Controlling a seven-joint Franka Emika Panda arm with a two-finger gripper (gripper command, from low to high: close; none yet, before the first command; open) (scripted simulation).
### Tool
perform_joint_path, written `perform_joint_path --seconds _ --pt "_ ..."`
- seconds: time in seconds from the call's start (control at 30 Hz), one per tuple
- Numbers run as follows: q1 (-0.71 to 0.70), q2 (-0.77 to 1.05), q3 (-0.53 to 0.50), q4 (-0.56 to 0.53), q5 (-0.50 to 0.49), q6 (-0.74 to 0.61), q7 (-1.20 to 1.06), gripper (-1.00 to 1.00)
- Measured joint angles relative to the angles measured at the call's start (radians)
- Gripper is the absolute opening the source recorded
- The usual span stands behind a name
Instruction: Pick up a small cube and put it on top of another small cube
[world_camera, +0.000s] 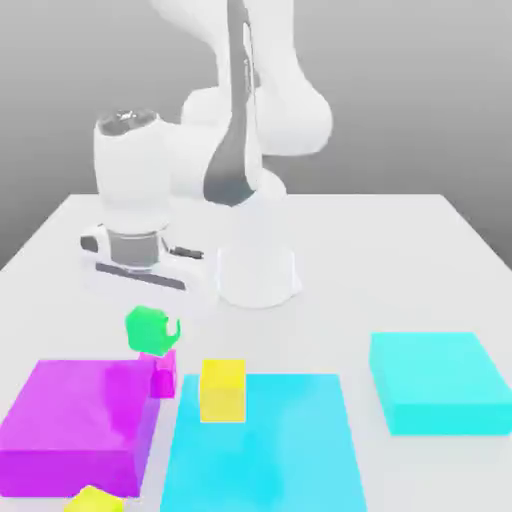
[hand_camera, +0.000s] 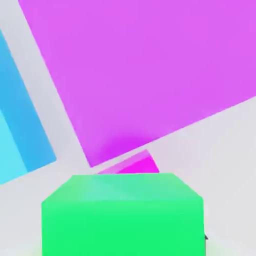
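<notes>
Now the stacking half of the job looks to be in hand: the bright green cube (world_camera: 148, 331) is up off the desk (world_camera: 330, 320), clenched in the tool (world_camera: 150, 308), and it sits over the tiny magenta cube (world_camera: 164, 374) that should carry it. In the exterior view the green cube hides part of the magenta cube's top and lies a little toward the exterior view's left of it, though whether the two touch yet is hard to say from that angle. The hand view shows the green cube large and close, with a sliver of the magenta cube peeking out past its edge, just beside the corner of the big flat purple block (world_camera: 90, 410). The grasp appears sound, so what remains, I would judge, is alignment and release. The next move calls for a small sideways correction until the green cube is centred over the magenta one, then a straight, slow lowering until the faces meet, and only then a gentle opening and a vertical retreat. Because the magenta cube is so small and stands so near the purple block, an off-centre descent could tip it or catch the block's edge. The yellow cube (world_camera: 223, 391) by the flat cyan panel (world_camera: 265, 450) needs no handling and should be left alone.
</notes>
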Motion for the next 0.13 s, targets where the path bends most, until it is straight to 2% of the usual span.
perform_joint_path --seconds 0.03,0.13 --pt "0.008 0.030 0.000 0.000 0.027 0.029 -0.019 1.00" --pt "0.009 0.030 0.000 0.000 0.027 0.029 -0.019 1.00"
